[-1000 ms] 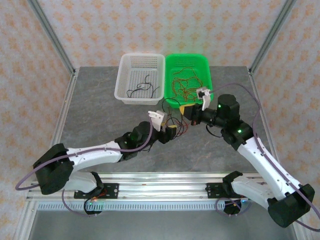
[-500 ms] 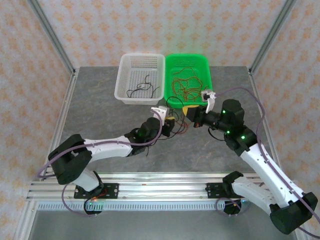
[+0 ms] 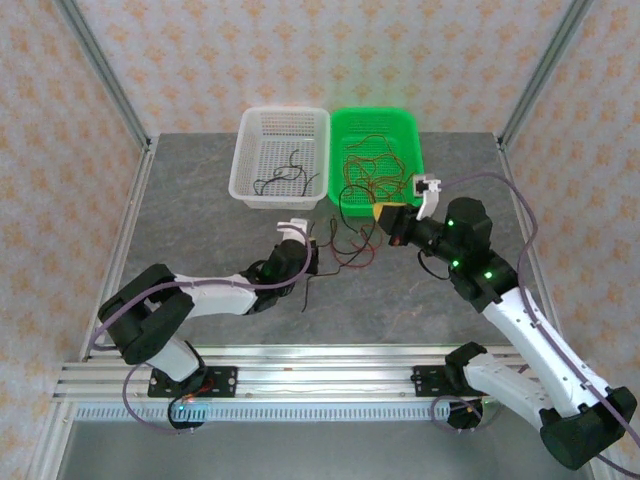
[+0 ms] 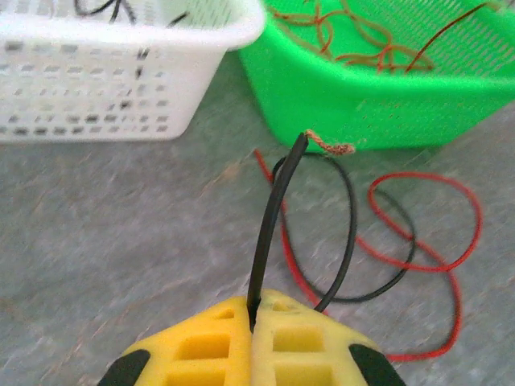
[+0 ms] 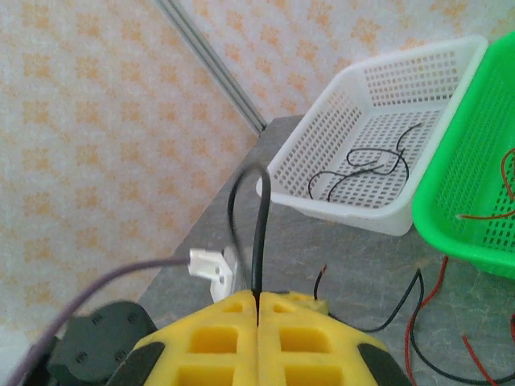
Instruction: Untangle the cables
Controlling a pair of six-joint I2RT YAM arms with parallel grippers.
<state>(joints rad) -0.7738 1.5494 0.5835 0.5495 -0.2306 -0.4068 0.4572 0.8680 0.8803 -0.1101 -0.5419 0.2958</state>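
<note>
My left gripper (image 4: pixel 254 310) (image 3: pixel 309 252) is shut on a black cable (image 4: pixel 273 217) that rises from the jaws to a bare copper tip near the green basket's wall. Behind it, red cable (image 4: pixel 418 261) and black cable loop together on the table. My right gripper (image 5: pixel 257 296) (image 3: pixel 384 213) is shut on a black cable (image 5: pixel 259 233) that arches up from its jaws. In the top view the tangled red and black cables (image 3: pixel 350 250) lie between the two grippers. More red cables (image 3: pixel 372 170) fill the green basket (image 3: pixel 412 130); a few black cables (image 3: pixel 282 178) lie in the white basket (image 3: pixel 248 140).
The two baskets stand side by side at the back of the grey table (image 3: pixel 200 230), just behind the grippers. Purple-grey arm cables (image 3: pixel 500 190) loop beside the right arm. The frame posts (image 3: pixel 100 80) border the table's sides.
My left gripper has shut on the black cable and moved down and to the left. The right gripper moved slightly back and right. The tangle has spread out between them.
</note>
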